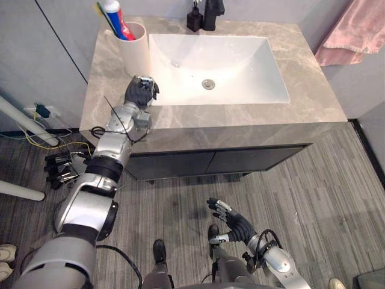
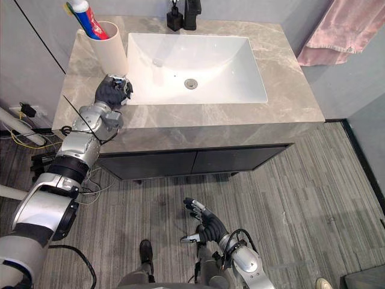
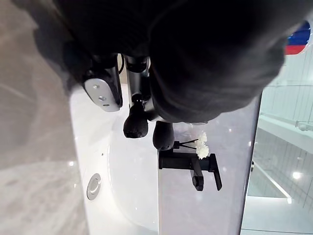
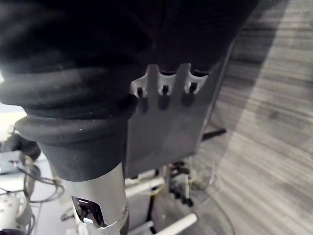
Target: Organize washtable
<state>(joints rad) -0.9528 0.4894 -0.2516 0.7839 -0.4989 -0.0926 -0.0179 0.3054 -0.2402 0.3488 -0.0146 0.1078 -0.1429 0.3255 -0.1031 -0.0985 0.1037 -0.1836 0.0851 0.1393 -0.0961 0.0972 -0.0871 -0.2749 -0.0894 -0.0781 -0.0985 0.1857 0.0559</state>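
A white cup [image 1: 135,49] stands at the back left of the grey marble washtable [image 1: 313,81], holding a red, white and blue toothpaste tube [image 1: 116,17] and a toothbrush. My left hand [image 1: 142,91] rests on the counter just in front of the cup, at the white basin's [image 1: 252,63] left rim. Its fingers [image 3: 135,122] are curled closed. My right hand [image 1: 233,220] is low over the floor in front of the cabinet, fingers spread and empty.
A black faucet [image 1: 213,12] and a black soap dispenser [image 1: 194,19] stand behind the basin. The drain [image 1: 208,83] sits mid-basin. A pink towel [image 1: 355,30] hangs on the right. Dark cabinet drawers [image 1: 216,161] run below the counter.
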